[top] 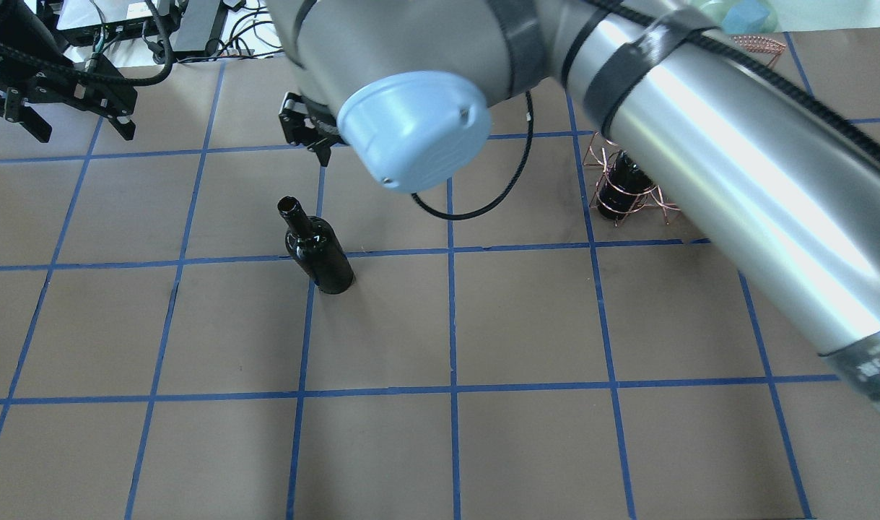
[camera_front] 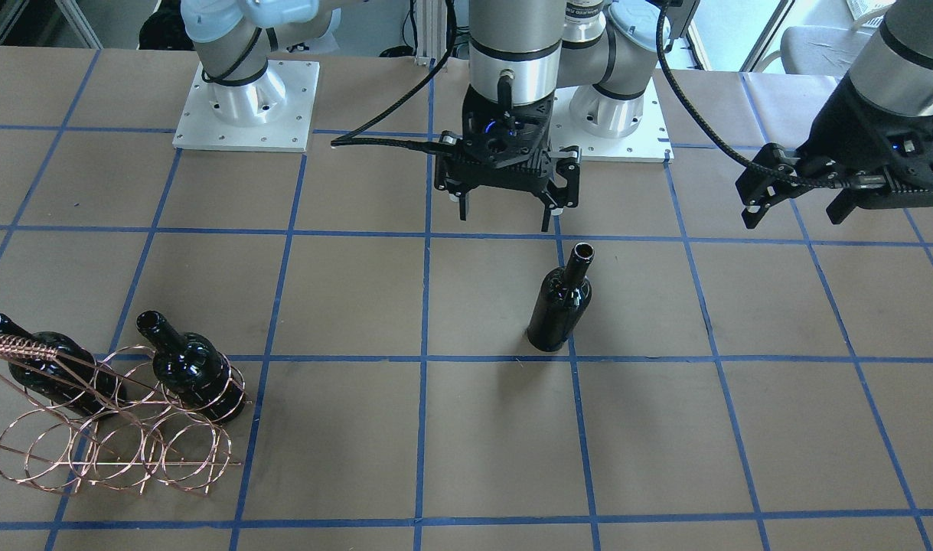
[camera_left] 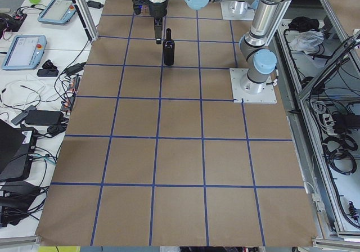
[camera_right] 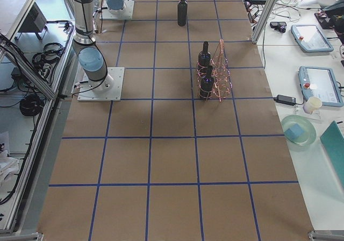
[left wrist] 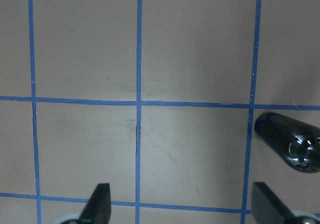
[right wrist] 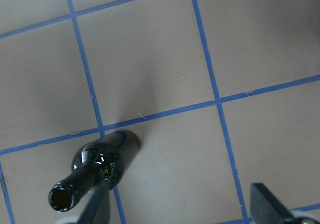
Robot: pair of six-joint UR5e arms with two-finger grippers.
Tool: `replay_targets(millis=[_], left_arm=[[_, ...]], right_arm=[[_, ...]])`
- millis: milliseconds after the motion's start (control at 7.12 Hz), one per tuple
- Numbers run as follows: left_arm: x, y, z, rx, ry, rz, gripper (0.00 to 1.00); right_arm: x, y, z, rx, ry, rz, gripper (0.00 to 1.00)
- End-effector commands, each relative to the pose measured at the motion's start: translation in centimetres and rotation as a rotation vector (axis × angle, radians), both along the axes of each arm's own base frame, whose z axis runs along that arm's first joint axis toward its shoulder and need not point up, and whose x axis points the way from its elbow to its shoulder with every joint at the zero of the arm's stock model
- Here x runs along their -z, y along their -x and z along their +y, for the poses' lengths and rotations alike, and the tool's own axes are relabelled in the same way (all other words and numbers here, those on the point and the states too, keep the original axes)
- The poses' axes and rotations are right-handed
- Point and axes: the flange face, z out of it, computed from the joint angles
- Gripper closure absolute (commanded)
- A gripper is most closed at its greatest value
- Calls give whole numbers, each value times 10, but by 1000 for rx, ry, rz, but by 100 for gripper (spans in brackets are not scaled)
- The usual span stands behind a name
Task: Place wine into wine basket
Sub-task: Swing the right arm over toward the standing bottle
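**Upright wine bottle just below the open right gripper, basket in the lower-left corner.**

The basket (camera_front: 114, 451), lower left, holds two other bottles (camera_front: 194, 371). The wine bottle (camera_front: 562, 302) stands at centre, well apart from it, with gridded table (camera_front: 742, 428) on every side. Just above it the right gripper (camera_front: 504, 220) hangs with its fingers (right wrist: 270, 204) spread wide, gripping nothing. The bottle is beside one finger, not between them. At upper right, the left gripper (camera_front: 794, 214) is likewise spread and empty.

Glossy black wine bottle (camera_front: 559, 302) stands upright, uncapped, well apart from the copper wire basket (camera_front: 122, 457).
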Motion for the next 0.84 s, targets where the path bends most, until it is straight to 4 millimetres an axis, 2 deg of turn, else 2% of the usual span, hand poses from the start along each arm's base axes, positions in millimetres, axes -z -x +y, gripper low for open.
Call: replay_targets(millis=[0, 281, 422, 703], left_arm=[[-2, 15, 2, 25, 4, 15, 0], [-3, 16, 4, 26, 3, 9, 0], [-6, 14, 11, 20, -23, 5, 0], [-3, -6, 10, -16, -30, 23, 0]], right_arm=[[25, -47, 8, -11, 12, -3, 0], [46, -80, 7, -71, 27, -12, 0], [48, -82, 5, -129, 35, -4, 0], [62, -87, 0, -249, 43, 4, 0]])
